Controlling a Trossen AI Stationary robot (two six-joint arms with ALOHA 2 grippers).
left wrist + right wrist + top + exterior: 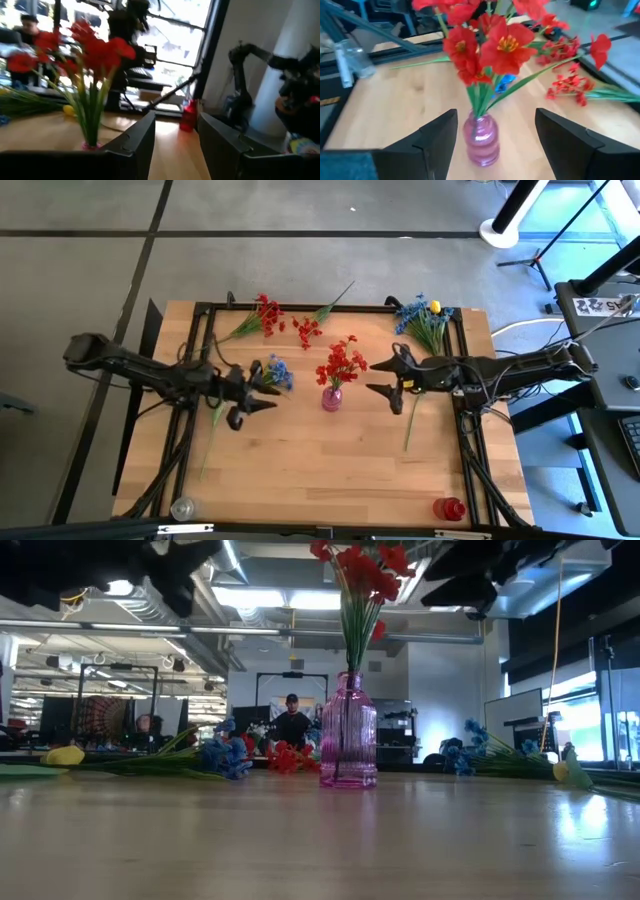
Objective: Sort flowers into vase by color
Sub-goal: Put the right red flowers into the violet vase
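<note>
Red flowers (341, 364) are standing in the pink vase (331, 398) at frame centre; right gripper (385, 392) is gaping empty, so backing off straight avoids snagging stems.

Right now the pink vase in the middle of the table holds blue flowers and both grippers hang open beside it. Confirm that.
Wrong on colour: the pink vase holds red flowers, as the high view shows. The left gripper and right gripper do hang open beside it.

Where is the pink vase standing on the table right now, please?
In the high view the pink vase stands near the table's middle, holding red flowers, between the left gripper and the open right gripper.
</note>
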